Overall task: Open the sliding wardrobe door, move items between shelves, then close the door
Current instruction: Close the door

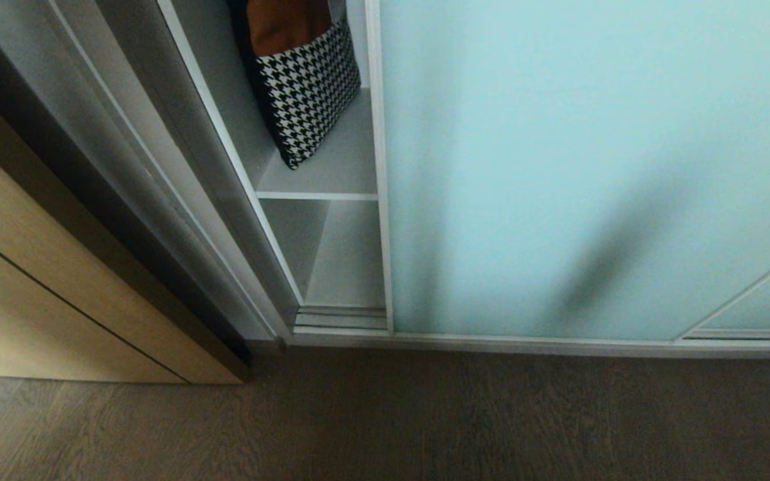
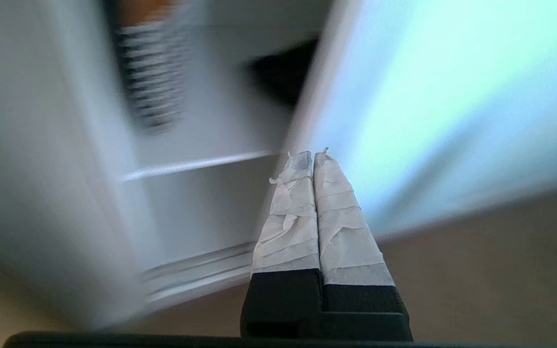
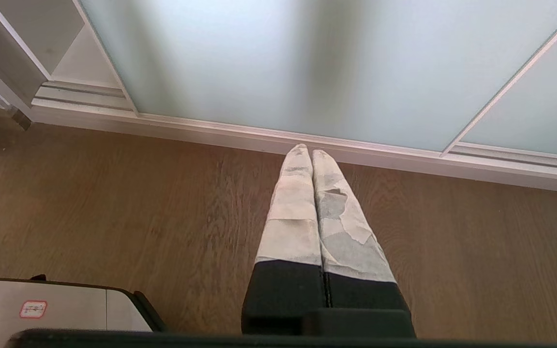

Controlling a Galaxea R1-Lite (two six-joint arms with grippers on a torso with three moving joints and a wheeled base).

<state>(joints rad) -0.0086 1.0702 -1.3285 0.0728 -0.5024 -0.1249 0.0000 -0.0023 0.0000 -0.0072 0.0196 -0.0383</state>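
Left gripper [image 2: 313, 157], pressed closed and empty, points near the pale aqua frosted-glass sliding wardrobe door's [image 1: 592, 167] silver frame edge; push that edge sideways, steadily.

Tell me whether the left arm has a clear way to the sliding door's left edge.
Probably yes. The left tool, shut, points near the sliding wardrobe door frame edge, and nothing shows between them. The houndstooth cushion sits back on the shelf.

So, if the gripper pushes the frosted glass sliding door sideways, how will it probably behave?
The sliding wardrobe door looks like a rigid framed panel, so it should move in one piece, probably along the floor track. Its smooth face may be slippery; the thin frame edge likely gives better purchase.
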